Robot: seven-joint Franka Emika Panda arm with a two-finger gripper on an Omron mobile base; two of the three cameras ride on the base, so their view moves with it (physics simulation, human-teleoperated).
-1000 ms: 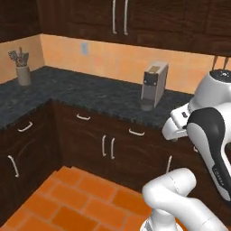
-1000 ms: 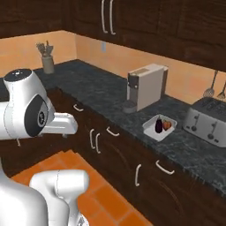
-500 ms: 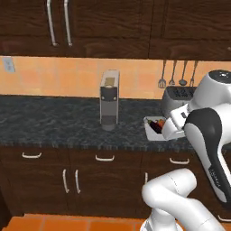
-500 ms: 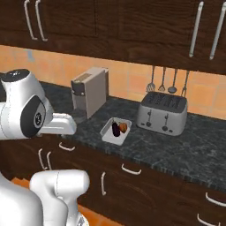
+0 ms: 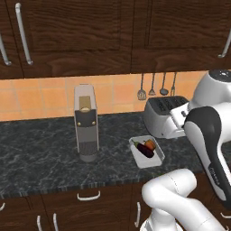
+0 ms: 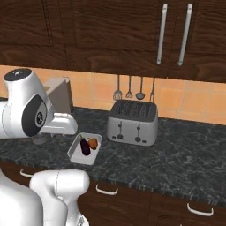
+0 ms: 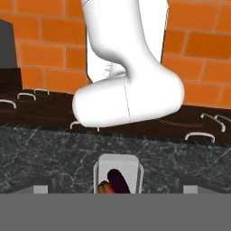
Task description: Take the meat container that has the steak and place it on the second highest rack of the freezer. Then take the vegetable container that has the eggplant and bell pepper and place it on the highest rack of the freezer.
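Dark speckled stone worktop runs along the wall, over dark wooden cabinets with curved pale handles. Orange tile backsplash behind; dark upper cabinets above with long bar handles.

Left to right on the worktop: a tall grey coffee machine, standing upright; then a shallow white tray, near the front edge, between the coffee machine and the toaster. In the tray lie the eggplant and the bell pepper, touching or nearly so. Right of it, a silver four-slot toaster against the backsplash. Four utensils hang on the tiles above the toaster.

White arm is raised in front of the worktop, above the tray. Hand view looks down on the tray, with eggplant and pepper at its lower edge. Claw: open, fingertips wide apart.

No legible writing or brand marks anywhere but on the arm.
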